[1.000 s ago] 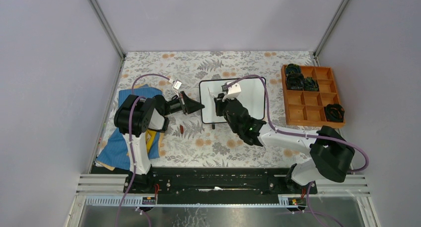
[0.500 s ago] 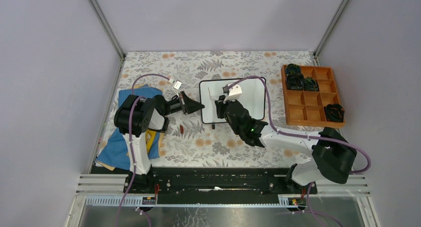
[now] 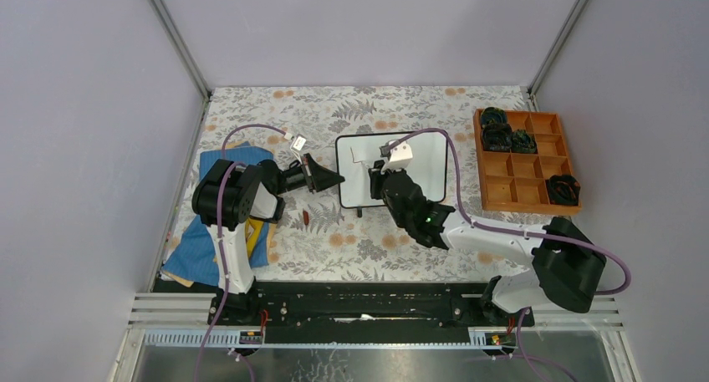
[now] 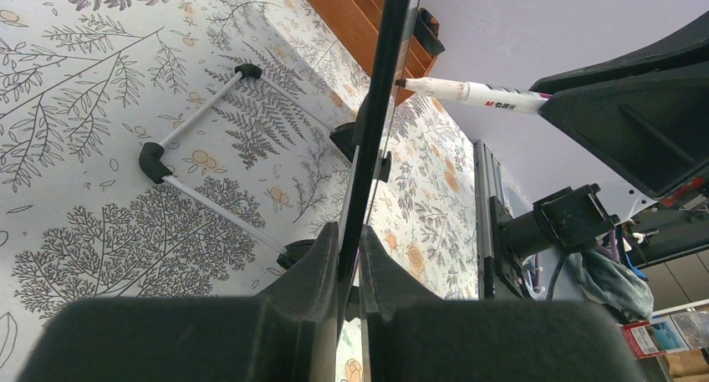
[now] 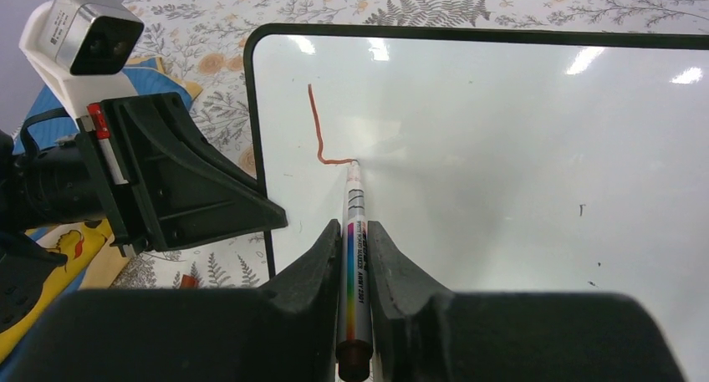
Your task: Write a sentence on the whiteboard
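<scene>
The whiteboard stands propped on the floral tablecloth, seen edge-on in the left wrist view. My left gripper is shut on its left edge. My right gripper is shut on a silver marker with a rainbow stripe, in front of the board's left half. The marker's tip touches the whiteboard. Of the sentence, only one red-brown L-shaped stroke shows near the top left corner, and the tip rests at the end of its foot.
A wooden compartment tray holding dark items sits at the right. A blue and yellow cloth lies under the left arm. A small red-brown cap lies in front of the board. The board's wire stand spreads behind it.
My right gripper has shifted slightly to the right along the board with the marker. The left gripper and the board have stayed still.
</scene>
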`<state>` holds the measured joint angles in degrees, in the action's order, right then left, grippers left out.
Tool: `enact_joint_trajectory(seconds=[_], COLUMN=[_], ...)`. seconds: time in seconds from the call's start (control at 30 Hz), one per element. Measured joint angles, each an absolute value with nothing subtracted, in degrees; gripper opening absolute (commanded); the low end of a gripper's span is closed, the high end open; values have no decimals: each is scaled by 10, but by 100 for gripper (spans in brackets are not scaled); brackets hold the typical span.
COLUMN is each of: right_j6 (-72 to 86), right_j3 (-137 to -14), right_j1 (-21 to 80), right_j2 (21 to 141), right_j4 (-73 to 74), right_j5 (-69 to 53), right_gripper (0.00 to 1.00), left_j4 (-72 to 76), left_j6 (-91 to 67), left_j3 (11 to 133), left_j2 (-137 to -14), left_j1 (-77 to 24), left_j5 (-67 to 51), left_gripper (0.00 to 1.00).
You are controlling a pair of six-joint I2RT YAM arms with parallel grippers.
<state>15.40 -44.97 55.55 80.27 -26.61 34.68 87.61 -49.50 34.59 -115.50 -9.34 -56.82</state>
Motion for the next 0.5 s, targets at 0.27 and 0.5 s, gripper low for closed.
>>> enact_joint_trajectory(seconds=[0.27,0.5], right_j6=[149,148], right_j3=[-421,-423], right_j1=[555,555], right_j2=[776,769], right_j4=[-269,-277], right_j5=[343,343], right_gripper=[0,0], left_j4=[876,876], left_j6=[-495,-495], left_j3=[346,346], left_j2=[-1155,-1155], left_j1=[-94,-94], left_j5=[-569,-569], left_gripper=[0,0])
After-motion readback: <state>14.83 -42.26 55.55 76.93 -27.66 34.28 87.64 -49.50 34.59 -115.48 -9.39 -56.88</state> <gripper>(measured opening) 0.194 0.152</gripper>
